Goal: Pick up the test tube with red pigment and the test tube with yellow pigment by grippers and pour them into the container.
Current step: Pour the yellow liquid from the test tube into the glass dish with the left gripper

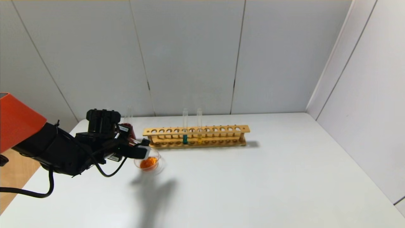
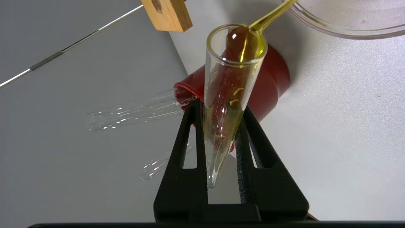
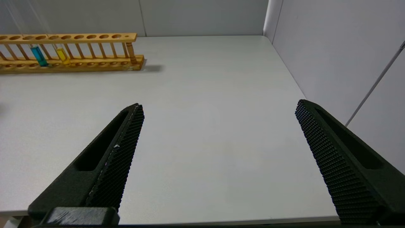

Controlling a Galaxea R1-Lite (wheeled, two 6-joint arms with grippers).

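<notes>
Yellow liquid runs in a thin stream from the thin clear glass test tube that my left gripper pinches between its black fingers, into the shallow round clear glass dish just beside the dark red cup. My right gripper hangs spread wide, well apart from the cup.

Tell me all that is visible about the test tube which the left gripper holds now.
The test tube is thin clear glass with a round closed end and an open rim. The left gripper is shut on it near the closed end, one black finger on each side. It is tipped toward the glass container, and a thin yellow stream runs from its rim there. Yellow liquid and streaks remain inside. Behind it lies a dark red cup.
</notes>
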